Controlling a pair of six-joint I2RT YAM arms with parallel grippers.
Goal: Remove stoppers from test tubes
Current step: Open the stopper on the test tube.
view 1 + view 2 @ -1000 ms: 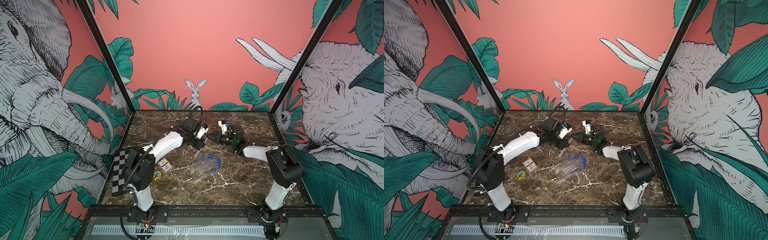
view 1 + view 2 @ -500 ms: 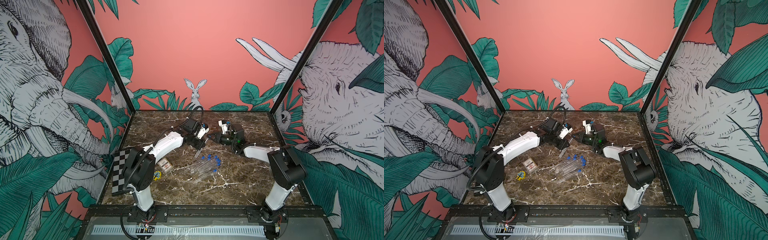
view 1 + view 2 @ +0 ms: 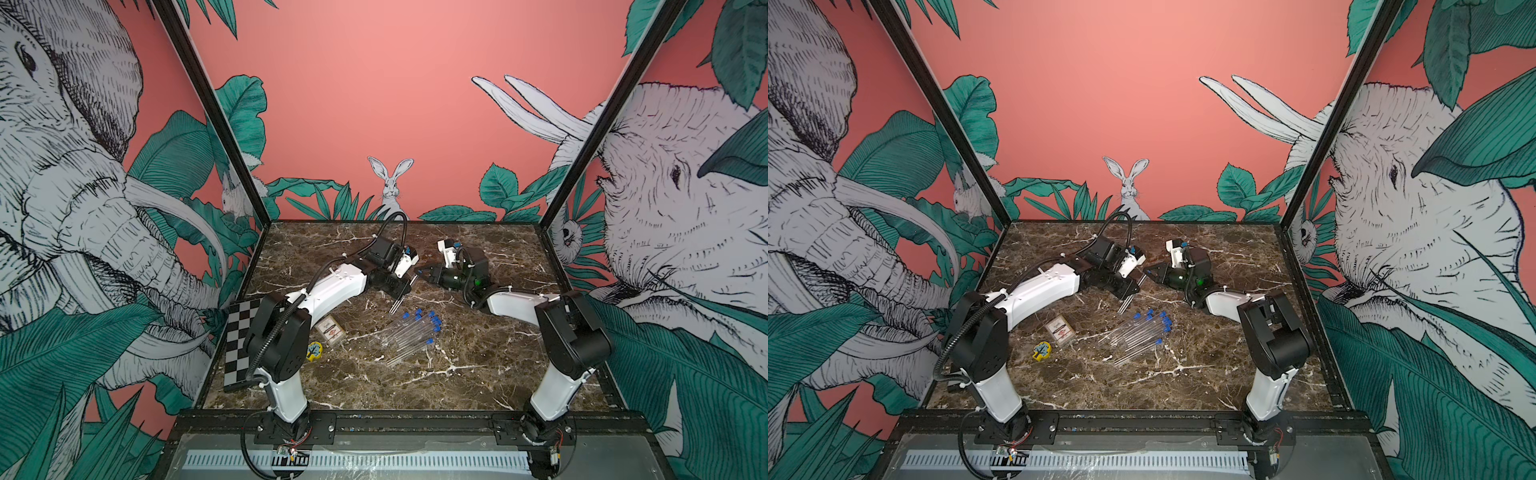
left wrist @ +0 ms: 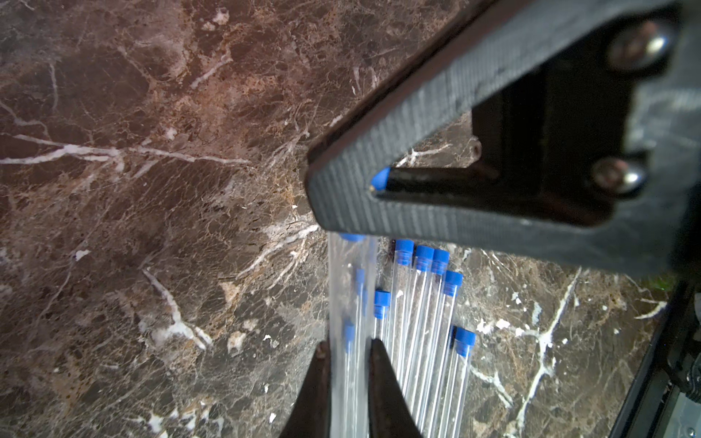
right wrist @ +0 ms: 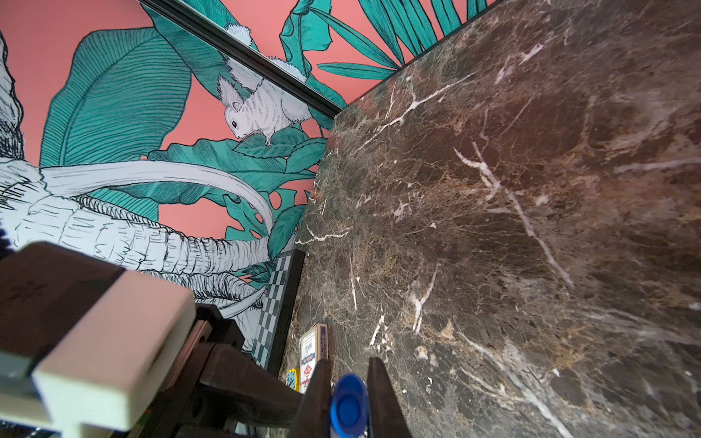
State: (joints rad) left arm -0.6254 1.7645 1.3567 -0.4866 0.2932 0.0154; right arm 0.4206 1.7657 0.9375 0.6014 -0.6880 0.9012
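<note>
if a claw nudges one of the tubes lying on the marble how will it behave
Likely rolls: the tubes are slim, round, loose on smooth marble. Probably stiff and light, being thin, clear and empty-looking. Possibly fragile if squeezed hard.

Bare tabletop (image 3: 478,374) runs along the front edge and the whole right side: free passage. The centre is blocked by the test tubes (image 3: 409,334), lying in a loose fan. Left of them a card case (image 3: 330,330) and a small yellow object (image 3: 314,350) sit close together, and a checkerboard (image 3: 237,340) occupies the left edge. Behind the fan, the left gripper (image 3: 402,291) and right gripper (image 3: 419,272) meet tip to tip, bridged by a held tube (image 4: 347,303) and its stopper (image 5: 349,402) — no passage between them. The far strip behind is bare.
</note>
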